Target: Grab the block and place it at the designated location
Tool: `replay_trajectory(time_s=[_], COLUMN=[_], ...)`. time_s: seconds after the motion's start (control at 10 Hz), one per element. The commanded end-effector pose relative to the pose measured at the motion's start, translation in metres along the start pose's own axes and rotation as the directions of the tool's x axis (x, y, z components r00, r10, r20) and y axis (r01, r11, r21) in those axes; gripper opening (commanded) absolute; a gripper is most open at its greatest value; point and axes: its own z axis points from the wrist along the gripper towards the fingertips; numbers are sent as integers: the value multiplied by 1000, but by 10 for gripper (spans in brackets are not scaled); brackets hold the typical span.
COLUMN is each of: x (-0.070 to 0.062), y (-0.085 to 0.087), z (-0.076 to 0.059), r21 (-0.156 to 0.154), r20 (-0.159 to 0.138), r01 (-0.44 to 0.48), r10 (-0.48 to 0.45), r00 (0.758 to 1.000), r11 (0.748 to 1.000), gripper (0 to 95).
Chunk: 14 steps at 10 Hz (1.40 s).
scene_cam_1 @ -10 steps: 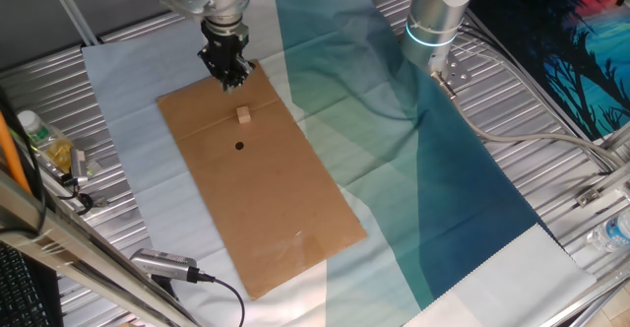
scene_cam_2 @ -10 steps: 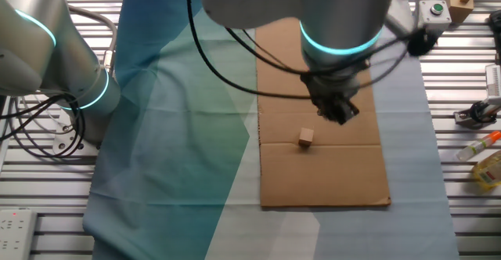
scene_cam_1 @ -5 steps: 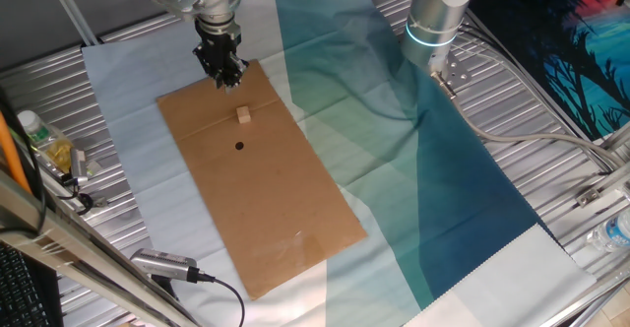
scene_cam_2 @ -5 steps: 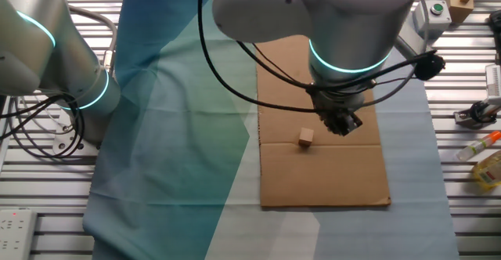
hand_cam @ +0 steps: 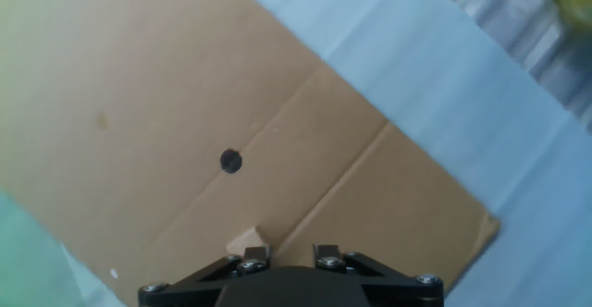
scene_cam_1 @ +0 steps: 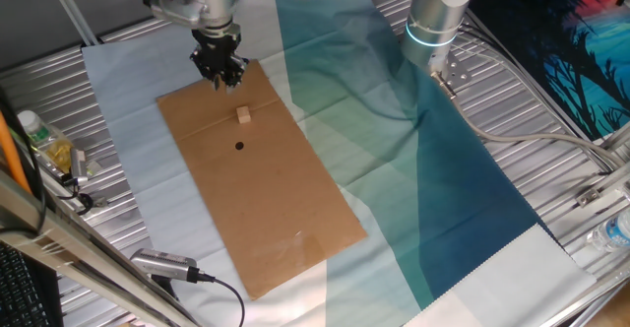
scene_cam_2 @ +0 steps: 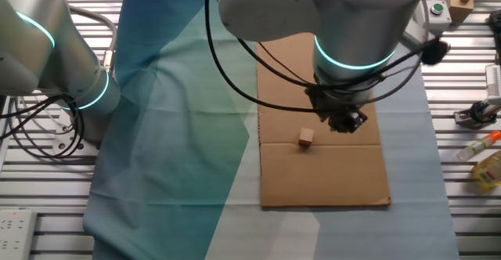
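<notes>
The block (scene_cam_1: pixel 243 116) is a small tan wooden cube lying on brown cardboard (scene_cam_1: pixel 266 199). It also shows in the other fixed view (scene_cam_2: pixel 305 139) and at the bottom edge of the hand view (hand_cam: pixel 242 244). The designated location is a black dot (scene_cam_1: pixel 239 147) just in front of the block, clear in the hand view (hand_cam: pixel 230 161); the arm hides it in the other fixed view. My gripper (scene_cam_1: pixel 226 76) hangs above the cardboard's far corner, beyond the block and apart from it. Its fingers stand apart and hold nothing; it also shows in the other views (scene_cam_2: pixel 344 123) (hand_cam: pixel 289 251).
A second arm's base (scene_cam_1: pixel 433 22) stands on a teal cloth (scene_cam_1: pixel 413 160) to the right. Bottles (scene_cam_1: pixel 44 140) and a cabled tool (scene_cam_1: pixel 167 265) lie at the left. A button box (scene_cam_2: pixel 434 13) and small bottles (scene_cam_2: pixel 485 166) sit by the table edge.
My gripper has drifted a little towards the cardboard's far corner, away from the block. The block and the dot have not moved.
</notes>
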Motion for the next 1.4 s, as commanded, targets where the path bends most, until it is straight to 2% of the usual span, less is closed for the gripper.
replay_trajectory(time_s=[0.1,0.2,0.4,0.7,1.1,1.4], x=[-1,-1,-2,-3,-3,0], y=[0,1,3,6,8,16], z=[11,15,31,46,51,53], r21=[48,47,49,50,51,32], r20=[-13,-9,-10,-8,-5,11], r01=[280,278,278,287,311,320], r10=[-279,-278,-278,-287,-311,-320], r00=[960,961,961,958,950,947], r11=[959,960,959,957,949,947], gripper=[380,380,380,380,380,380])
